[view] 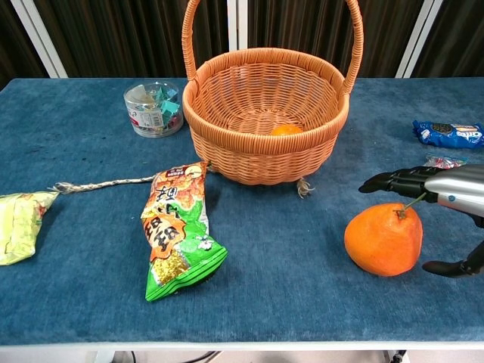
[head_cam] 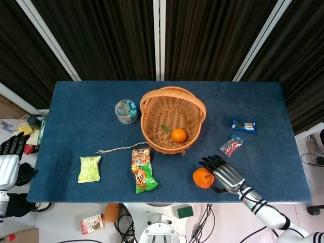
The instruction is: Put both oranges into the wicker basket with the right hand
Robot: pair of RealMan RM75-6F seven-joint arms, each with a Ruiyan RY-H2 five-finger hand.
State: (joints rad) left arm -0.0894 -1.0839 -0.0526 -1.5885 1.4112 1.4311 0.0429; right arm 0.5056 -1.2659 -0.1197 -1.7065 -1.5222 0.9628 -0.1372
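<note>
One orange (head_cam: 178, 134) (view: 286, 129) lies inside the wicker basket (head_cam: 152, 131) (view: 227, 144) at the table's middle. The second orange (head_cam: 203, 177) (view: 383, 238), larger and with a stem, sits on the blue cloth in front of the basket's right side. My right hand (head_cam: 223, 173) (view: 442, 197) is open just to the right of this orange, fingers spread over its top and thumb low beside it, not gripping it. My left hand (head_cam: 9, 159) hangs off the table's left edge, holding nothing.
A green snack bag (head_cam: 142, 169) (view: 175, 231) and a rope (head_cam: 121, 148) lie in front of the basket. A yellow packet (head_cam: 89, 168) is at the left. A candy jar (head_cam: 126, 111) stands left of the basket. A red candy wrapper (head_cam: 233, 145) and blue cookie pack (head_cam: 244, 125) lie right.
</note>
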